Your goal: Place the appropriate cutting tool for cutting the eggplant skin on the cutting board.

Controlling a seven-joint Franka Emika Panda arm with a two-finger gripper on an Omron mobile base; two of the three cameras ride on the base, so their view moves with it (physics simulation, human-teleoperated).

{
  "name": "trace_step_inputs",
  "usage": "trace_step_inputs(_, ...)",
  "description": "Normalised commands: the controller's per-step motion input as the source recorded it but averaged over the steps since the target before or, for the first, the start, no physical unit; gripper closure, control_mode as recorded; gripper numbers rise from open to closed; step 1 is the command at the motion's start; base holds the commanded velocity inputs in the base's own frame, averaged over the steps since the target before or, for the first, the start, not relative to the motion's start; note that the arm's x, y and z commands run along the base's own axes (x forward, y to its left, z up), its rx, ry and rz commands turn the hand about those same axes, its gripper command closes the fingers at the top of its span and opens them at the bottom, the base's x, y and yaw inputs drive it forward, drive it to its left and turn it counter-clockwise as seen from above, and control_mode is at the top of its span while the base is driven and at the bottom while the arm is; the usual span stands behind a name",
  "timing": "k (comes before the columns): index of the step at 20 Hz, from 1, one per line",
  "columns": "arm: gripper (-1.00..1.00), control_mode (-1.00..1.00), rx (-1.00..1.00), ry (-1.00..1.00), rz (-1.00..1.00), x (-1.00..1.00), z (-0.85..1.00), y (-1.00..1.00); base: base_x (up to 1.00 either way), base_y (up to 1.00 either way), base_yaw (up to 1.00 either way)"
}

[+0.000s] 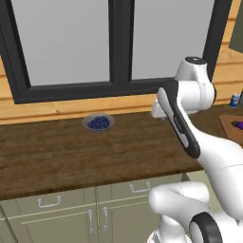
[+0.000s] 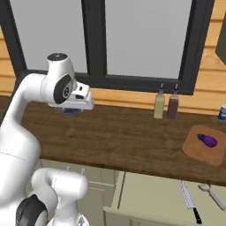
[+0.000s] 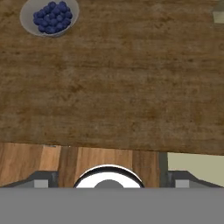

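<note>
On cutting board [image 2: 199,152] — eggplant [image 2: 207,140], no readable labels

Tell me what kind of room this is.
A kitchen, rendered: a wooden counter over pale cabinets, a cutting board with an eggplant on it, and a knife in an open drawer.

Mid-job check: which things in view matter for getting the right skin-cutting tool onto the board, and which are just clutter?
Job: eggplant on the cutting board; peeler and knife in the open drawer, the peeler the likelier pick; gripper, open.

Clutter: bowl of blueberries; two bottles; can.
</note>
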Motion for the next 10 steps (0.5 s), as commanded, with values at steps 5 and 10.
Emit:
trace_step_inputs(5, -1.0, -1.0, 0.0, 0.01, 0.0, -0.63, 0.0, -1.0, 0.0, 0.0, 0.0)
trace_step_inputs(10, -1.0, -1.0, 0.0, 0.13, 0.0, -0.55, 0.0, -1.0, 0.0, 0.0, 0.0)
